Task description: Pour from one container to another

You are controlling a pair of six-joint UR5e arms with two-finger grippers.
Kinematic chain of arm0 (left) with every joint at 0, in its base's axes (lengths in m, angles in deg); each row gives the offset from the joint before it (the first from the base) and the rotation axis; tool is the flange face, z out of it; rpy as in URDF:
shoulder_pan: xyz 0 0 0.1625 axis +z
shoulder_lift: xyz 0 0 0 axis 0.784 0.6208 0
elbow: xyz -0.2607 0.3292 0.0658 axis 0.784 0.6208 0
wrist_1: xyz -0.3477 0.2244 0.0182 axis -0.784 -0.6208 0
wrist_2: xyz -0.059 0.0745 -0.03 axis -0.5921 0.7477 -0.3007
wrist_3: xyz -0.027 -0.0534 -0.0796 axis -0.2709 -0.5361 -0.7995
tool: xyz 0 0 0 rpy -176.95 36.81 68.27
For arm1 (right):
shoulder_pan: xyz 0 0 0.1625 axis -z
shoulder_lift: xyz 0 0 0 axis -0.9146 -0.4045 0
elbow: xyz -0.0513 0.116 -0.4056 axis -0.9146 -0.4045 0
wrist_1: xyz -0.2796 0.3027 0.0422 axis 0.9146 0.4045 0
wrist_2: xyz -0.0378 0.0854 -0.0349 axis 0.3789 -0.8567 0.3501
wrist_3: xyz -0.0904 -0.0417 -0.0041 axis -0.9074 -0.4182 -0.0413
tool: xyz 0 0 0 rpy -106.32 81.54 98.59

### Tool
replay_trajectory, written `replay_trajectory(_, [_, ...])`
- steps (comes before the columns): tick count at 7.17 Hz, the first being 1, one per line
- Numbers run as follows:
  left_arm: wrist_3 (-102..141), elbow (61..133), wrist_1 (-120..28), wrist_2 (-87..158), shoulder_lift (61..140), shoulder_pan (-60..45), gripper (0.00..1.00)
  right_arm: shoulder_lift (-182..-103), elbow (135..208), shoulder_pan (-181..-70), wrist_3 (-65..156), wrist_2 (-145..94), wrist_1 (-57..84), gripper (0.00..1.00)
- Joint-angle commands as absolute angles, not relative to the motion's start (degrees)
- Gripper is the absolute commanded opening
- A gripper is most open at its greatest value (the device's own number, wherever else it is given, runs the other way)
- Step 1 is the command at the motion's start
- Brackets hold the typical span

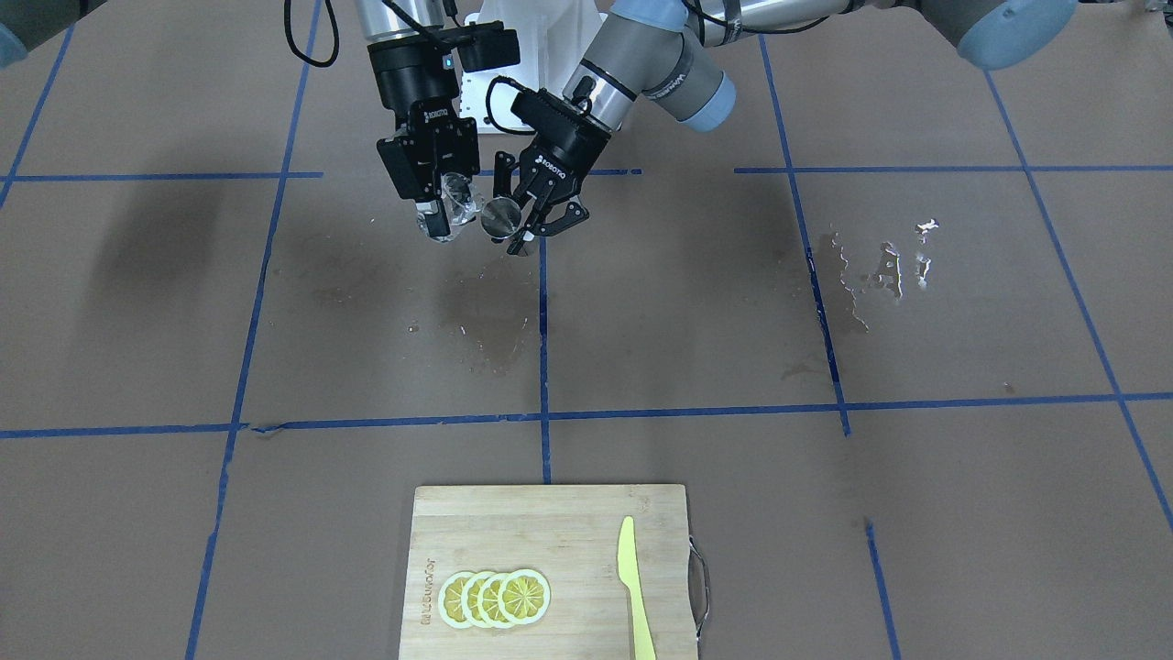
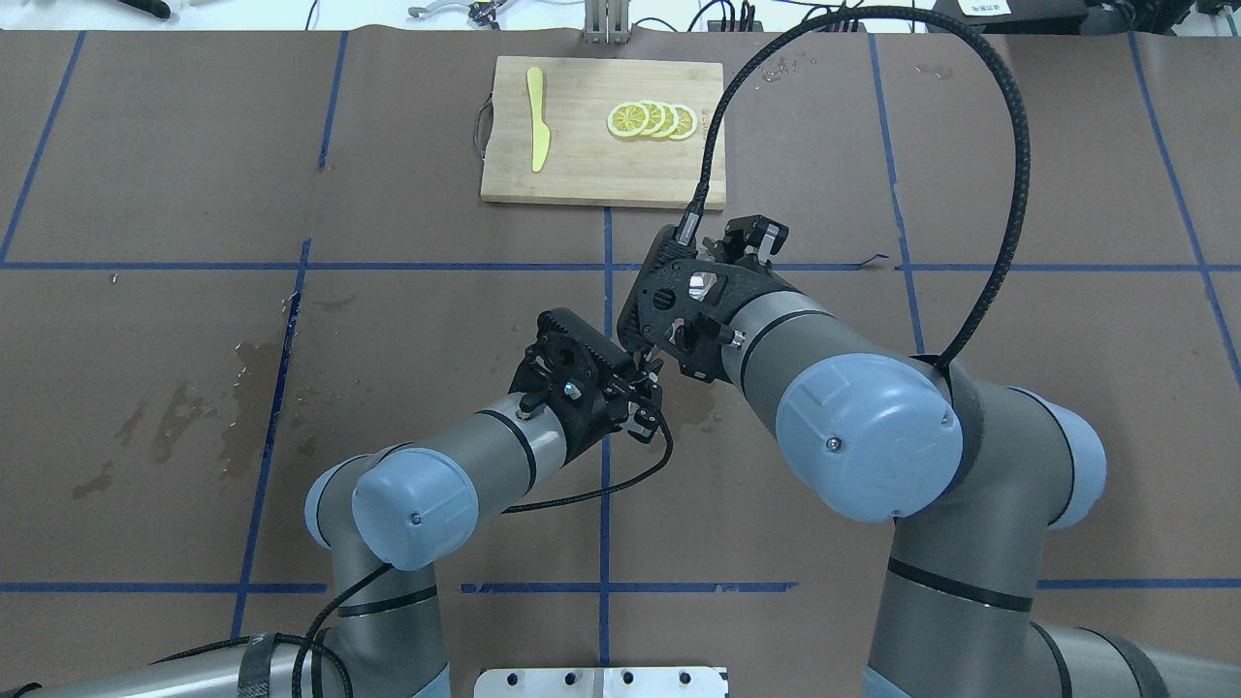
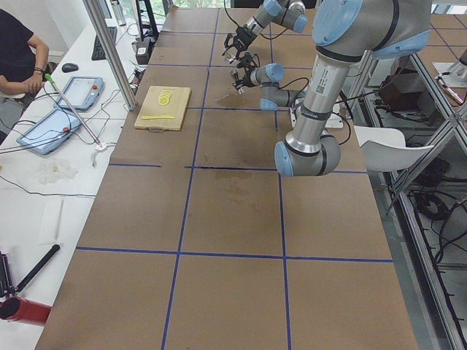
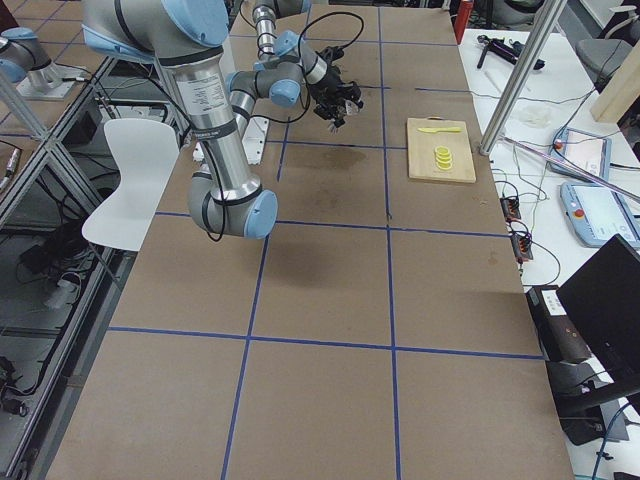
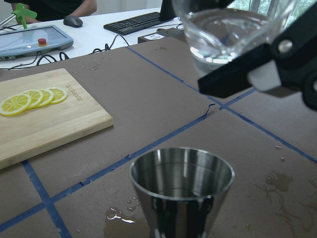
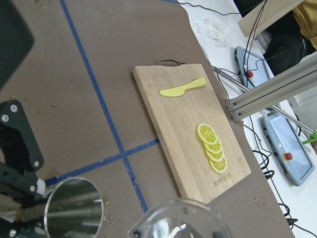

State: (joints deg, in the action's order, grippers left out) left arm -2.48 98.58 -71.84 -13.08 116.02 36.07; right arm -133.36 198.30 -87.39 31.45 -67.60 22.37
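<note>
- Two robot arms meet over the middle of a brown bench w/ a blue tape grid. Each holds a small vessel in the air, above the surface.
- Right gripper: fingers about half open, pinching a small clear glass cup low down, about the thick base. Cup hangs just beside and a bit above the other vessel and looks tilted toward it. Clear liquid seems to be inside; amt hard to tell.
- Left gripper: fingers clamped on a steel jigger. Exact hold point is hidden, prob. below the top cone. Open cone faces up and looks empty in the left wrist view.
- Handling, glass: light, rigid, smooth, likely slippery esp. if wet, and breakable if dropped. Thick base is the best place to grip since it leaves the rim free for pouring. Firm pinch, no crushing.
- Handling, jigger: light, stiff, polished metal, so it could twist in the fingers. Narrow waist is the natural hold. Small mouth, so little margin for aim.
- Wet patches on the bench below the vessels suggest spills come easily.
- Well apart from the grippers: wooden cutting board w/ lemon slices and a yellow knife.
</note>
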Motion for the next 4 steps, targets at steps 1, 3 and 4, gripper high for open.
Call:
replay_trajectory(1, [-2.45,98.53,-71.84,-13.08,116.07,36.07,0.00,-132.32,197.12,-87.41,30.13,-64.95,22.37,0.00])
replay_trajectory(3, [-2.54,98.27,-71.84,-13.08,116.60,36.07,0.00,-130.56,195.97,-87.41,26.54,-63.79,23.68,0.00])
replay_trajectory(4, [-2.54,98.27,-71.84,-13.00,116.60,36.07,0.00,-130.47,195.89,-87.41,25.22,-63.18,23.86,0.00])
